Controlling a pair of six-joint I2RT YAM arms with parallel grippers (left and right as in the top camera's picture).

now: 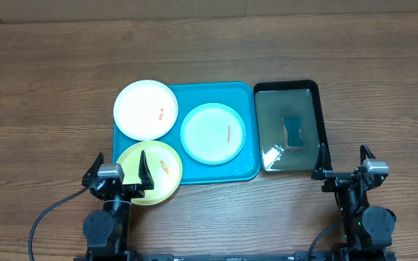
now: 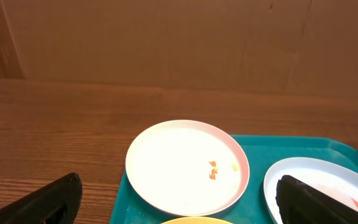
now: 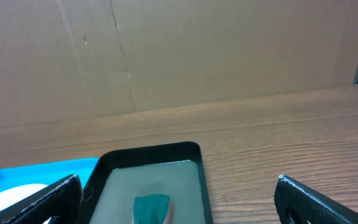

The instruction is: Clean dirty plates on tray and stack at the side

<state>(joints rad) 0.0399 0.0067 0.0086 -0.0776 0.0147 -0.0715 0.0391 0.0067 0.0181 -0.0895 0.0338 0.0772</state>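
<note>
Wooden table (image 1: 49, 72) carrying teal tray (image 1: 216, 94), black tray (image 1: 267, 109) just beside it. On the teal tray: white plate (image 1: 145, 109), cyan plate (image 1: 212, 133), yellow-green plate (image 1: 158, 170), smeared orange. Left gripper (image 1: 121, 155) and right gripper (image 1: 343, 149) released, empty.

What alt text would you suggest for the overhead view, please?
Three orange-smeared plates rest on a teal tray: white plate back left, pale cyan plate right, yellow-green plate front left. A black tray to its right holds a small teal item. The left claw and right claw stand open nearby.
</note>
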